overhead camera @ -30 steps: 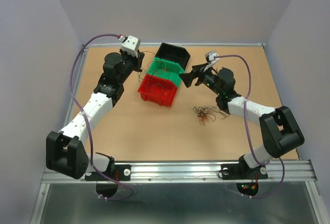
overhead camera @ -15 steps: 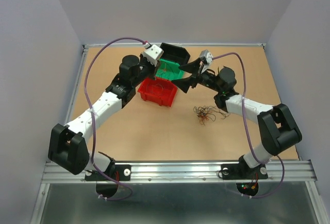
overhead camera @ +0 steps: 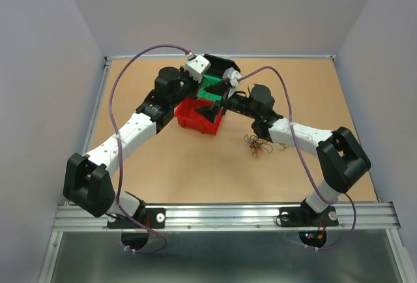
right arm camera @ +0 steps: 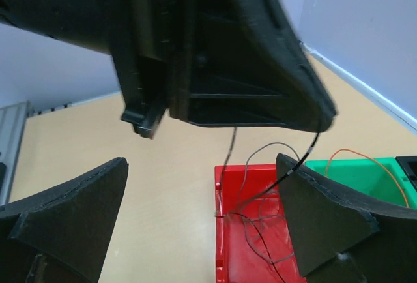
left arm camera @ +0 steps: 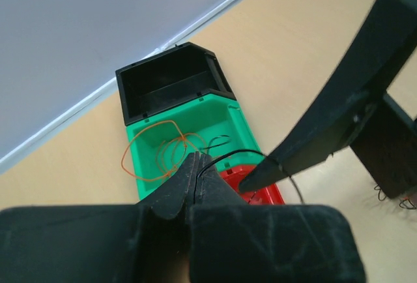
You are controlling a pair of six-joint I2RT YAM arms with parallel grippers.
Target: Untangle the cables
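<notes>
The cables (overhead camera: 258,145) lie as a small dark and reddish tangle on the table, right of the bins. My left gripper (left arm camera: 197,159) is shut on a thin black wire (left arm camera: 257,153) that arcs off to the right above the green bin (left arm camera: 232,124). In the top view the left gripper (overhead camera: 199,82) hovers over the bins. My right gripper (right arm camera: 202,198) is open above the red bin (right arm camera: 267,257), with nothing between its fingers. The held black wire (right arm camera: 311,147) touches its right finger (right arm camera: 326,218). The right gripper (overhead camera: 215,100) sits just below and right of the left one.
Three bins stand in a row at the back middle: black (overhead camera: 220,68), green (overhead camera: 212,87), red (overhead camera: 195,117). An orange wire loop (left arm camera: 153,149) lies in the green bin, and thin grey and dark wires (right arm camera: 260,221) in the red one. Walls enclose the table.
The left arm has swung right from the back left to above the bins. The right gripper has moved left from beside the bins to over the red bin, staying open.
</notes>
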